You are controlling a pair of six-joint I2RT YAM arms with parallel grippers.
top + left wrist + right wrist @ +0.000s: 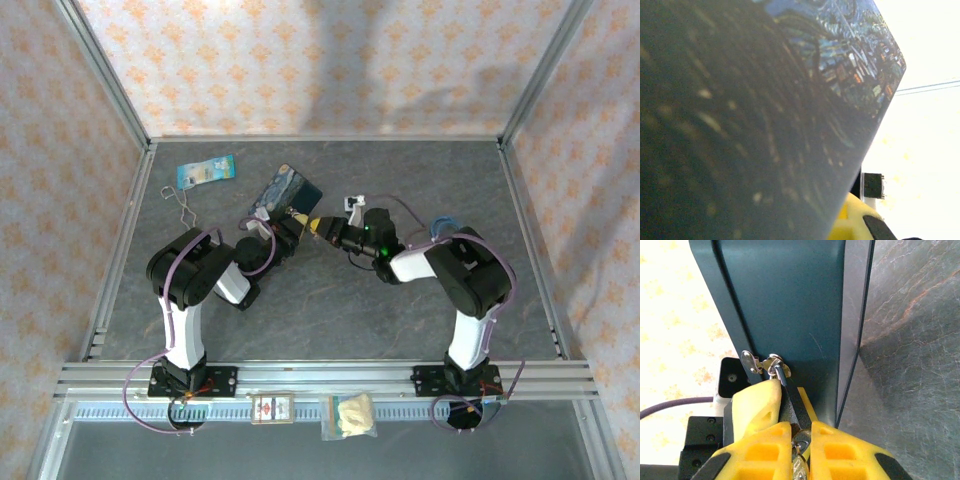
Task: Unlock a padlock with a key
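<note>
Right wrist view, fingers [835, 450] pinching key [799, 463] — mostly hidden, padlock [790, 396] partly covered

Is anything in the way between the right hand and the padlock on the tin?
Nothing visible does. The padlock hangs from the hasp on the blue tin, and its dark body runs down between the yellow fingers of the left hand.

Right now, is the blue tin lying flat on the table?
No, the blue tin is tipped steeply up, its broad face rising away from the table.
</note>
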